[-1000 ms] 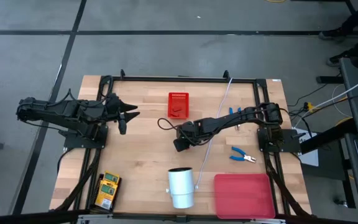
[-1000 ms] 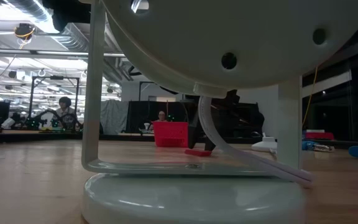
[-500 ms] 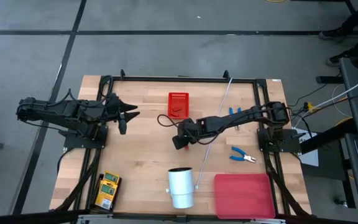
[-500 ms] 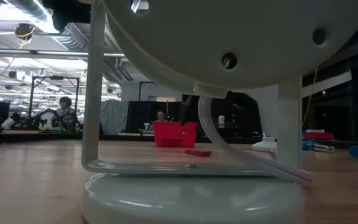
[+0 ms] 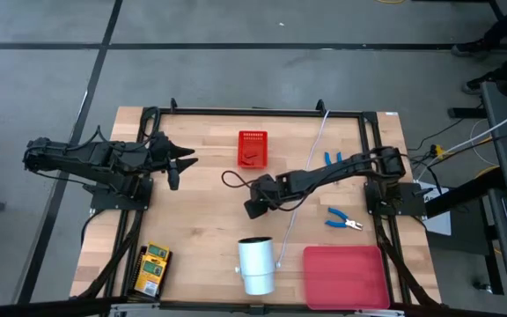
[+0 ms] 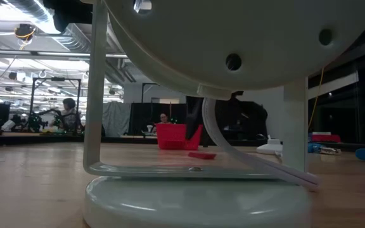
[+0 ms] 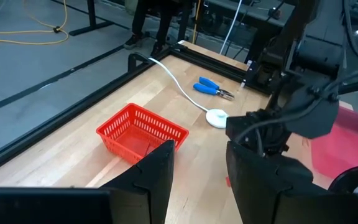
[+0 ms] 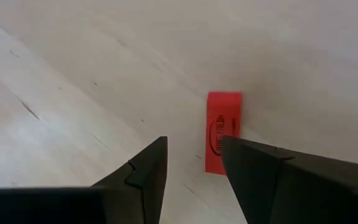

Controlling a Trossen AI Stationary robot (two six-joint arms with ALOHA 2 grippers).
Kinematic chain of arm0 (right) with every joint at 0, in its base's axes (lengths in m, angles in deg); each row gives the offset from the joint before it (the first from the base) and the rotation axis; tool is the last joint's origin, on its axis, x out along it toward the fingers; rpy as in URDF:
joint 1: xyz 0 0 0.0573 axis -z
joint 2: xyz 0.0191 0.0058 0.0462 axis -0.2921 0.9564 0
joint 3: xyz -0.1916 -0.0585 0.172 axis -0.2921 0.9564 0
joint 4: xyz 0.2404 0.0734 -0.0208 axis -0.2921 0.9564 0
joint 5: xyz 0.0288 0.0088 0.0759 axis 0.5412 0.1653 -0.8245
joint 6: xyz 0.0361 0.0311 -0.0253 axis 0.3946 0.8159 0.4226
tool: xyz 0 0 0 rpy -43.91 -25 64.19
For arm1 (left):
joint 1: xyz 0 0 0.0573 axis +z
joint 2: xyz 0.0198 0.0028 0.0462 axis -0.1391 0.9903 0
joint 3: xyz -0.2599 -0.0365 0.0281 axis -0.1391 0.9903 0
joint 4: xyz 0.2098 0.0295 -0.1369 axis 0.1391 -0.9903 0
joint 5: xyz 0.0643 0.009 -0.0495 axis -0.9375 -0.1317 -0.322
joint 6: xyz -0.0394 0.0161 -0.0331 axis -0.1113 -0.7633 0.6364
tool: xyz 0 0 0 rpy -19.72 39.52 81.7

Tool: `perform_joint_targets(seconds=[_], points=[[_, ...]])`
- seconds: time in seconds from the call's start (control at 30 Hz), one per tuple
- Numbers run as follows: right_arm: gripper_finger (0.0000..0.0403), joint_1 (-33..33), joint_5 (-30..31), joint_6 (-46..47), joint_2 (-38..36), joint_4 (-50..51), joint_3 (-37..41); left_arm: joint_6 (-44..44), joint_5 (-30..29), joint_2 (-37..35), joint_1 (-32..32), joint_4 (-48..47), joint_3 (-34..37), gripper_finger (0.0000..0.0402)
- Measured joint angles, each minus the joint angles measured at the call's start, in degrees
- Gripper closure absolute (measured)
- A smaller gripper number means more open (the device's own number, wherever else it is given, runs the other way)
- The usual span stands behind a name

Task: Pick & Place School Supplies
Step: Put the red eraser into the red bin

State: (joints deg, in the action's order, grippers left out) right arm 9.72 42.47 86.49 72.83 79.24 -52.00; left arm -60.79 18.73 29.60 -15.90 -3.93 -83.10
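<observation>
The right gripper [image 5: 254, 206] hangs over the middle of the pale, grained wooden table [image 5: 201, 229], its two dark wedge-shaped fingers [image 8: 142, 168] parted and holding nothing; just beyond their tips in the right wrist view lies a tiny red block [image 8: 223, 132], flat and rectangular, smooth-faced, with dark printed lettering along its length (too blurred to read); it rests on the wood, clear of both fingers. The left gripper [image 5: 186, 162] waits at the left side of the table, its fingers [image 7: 154, 174] spread apart and empty. A red plastic mesh basket [image 5: 253, 148] sits toward the far edge; a pair of blue-handled scissor-like tools [image 5: 342, 220] with bare metal tips lies near the right arm's base, and a second pair [image 5: 330, 158] lies farther back; flat yellow-and-green printed boxes [image 5: 151, 267] are stacked at the near left corner, their print illegible. A white cylinder [image 5: 255, 261] stands at the near edge beside a matte pink-red tray [image 5: 345, 277]; a small white disc [image 7: 217, 117] lies on a white cord [image 5: 319, 132].
</observation>
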Motion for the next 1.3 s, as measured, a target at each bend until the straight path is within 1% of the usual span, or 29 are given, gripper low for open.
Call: perform_joint_targets(seconds=[0.23, 0.47, 0.8, 1.3], points=[[0.0248, -0.09, -0.33, -0.02, 1.19, -0.12, -0.01, 0.02, 0.04, 0.0, 0.0, 0.0, 0.0, 0.0258], [0.0248, -0.05, 1.36, -0.24, 1.49, 0.03, -0.08, 0.03, 0.09, 0.0, 0.02, 0.0, 0.0, 0.0258], [0.0248, 0.08, 0.71, -1.18, 2.95, 0.47, -0.31, 0.02, 0.09, 0.0, 0.02, 0.0, 0.0, 0.0258], [0.0248, 1.22, 1.88, -4.8, 3.07, 2.69, -0.35, 0.02, 0.11, 0.0, 0.0, 0.0, 0.0, 0.0258]])
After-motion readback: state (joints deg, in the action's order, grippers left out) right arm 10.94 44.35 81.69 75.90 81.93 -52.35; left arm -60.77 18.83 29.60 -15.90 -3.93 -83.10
